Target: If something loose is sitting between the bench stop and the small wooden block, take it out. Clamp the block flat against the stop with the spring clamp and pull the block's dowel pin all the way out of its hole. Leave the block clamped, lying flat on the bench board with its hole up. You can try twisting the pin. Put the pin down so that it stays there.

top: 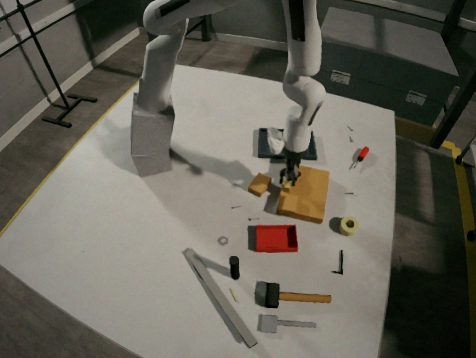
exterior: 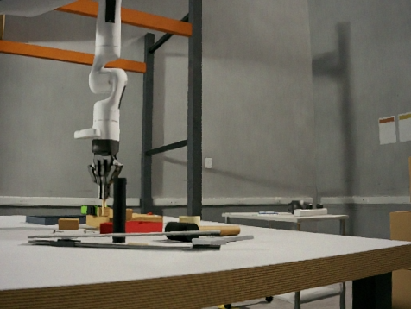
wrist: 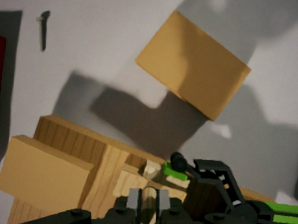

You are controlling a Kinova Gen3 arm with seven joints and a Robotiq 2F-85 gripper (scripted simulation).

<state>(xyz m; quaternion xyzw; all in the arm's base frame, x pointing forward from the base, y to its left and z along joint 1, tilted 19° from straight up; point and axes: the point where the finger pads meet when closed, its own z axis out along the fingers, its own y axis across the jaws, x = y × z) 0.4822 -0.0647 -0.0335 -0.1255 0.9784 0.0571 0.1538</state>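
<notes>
Found with black, grey-tipped fingers (top: 290,176) (exterior: 101,191) clamped on the slim, pale, round wooden dowel pin (exterior: 104,203) (wrist: 149,201), upright above the small, pale, rectangular wooden block (exterior: 104,211) (wrist: 125,181), apparently aligned for a straight upward pull, with seated depth hidden.

No lettering, brand or number can be read anywhere. Two pale labels sit on the dark grey cabinet (top: 390,65) at the upper right of the top view, one near its left end and one towards its right end, their print too small to make out; in the exterior view, two sheets, one with an orange-red band and one with a yellow band, hang on the grey wall (exterior: 360,164) at the right edge, equally unreadable
</notes>
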